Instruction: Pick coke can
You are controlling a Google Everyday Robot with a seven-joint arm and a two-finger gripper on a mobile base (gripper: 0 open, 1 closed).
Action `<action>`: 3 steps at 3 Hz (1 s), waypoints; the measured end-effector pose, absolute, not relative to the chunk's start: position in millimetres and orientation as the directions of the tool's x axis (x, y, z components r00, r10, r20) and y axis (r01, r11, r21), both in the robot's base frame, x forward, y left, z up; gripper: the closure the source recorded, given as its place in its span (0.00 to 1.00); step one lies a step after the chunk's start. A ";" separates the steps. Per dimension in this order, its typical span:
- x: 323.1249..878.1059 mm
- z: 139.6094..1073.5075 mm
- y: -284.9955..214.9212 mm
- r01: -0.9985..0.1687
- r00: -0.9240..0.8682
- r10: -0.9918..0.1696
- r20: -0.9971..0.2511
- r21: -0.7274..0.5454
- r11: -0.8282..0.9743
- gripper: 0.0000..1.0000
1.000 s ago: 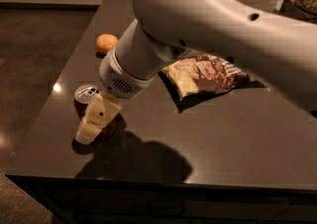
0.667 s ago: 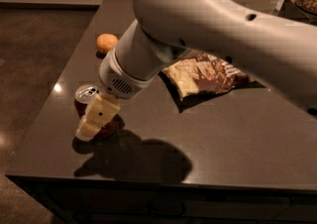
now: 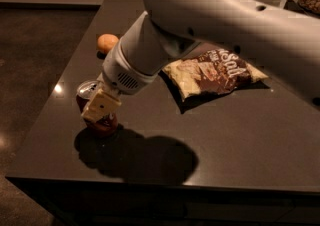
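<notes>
The dark table (image 3: 240, 140) carries everything. The white robot arm (image 3: 225, 15) reaches down to its front left part. A bag of chips (image 3: 215, 72) lies in the middle. The coke can (image 3: 89, 90) stands near the left edge, with the gripper (image 3: 100, 110) against its side; whether the gripper clamps the can I cannot tell. An orange (image 3: 107, 43) lies behind, apart.

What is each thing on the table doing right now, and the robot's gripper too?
coke can: tilted, top leaning left, gripper against it.
gripper: down at the coke can, covering its front.
orange: lying whole, untouched, behind the coke can.
chip bag: lying flat near the middle of the table.
</notes>
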State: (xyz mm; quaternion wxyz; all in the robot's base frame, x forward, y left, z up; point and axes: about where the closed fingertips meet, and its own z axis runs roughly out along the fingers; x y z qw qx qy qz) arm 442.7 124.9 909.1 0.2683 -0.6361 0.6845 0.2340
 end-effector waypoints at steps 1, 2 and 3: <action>449.7 920.8 115.8 -0.999 -0.038 -0.731 -0.682 -0.002 0.054 0.82; 458.7 934.3 105.8 -1.000 -0.028 -0.717 -0.697 0.012 0.027 1.00; 469.1 965.9 77.1 -1.000 -0.010 -0.685 -0.729 0.001 0.013 1.00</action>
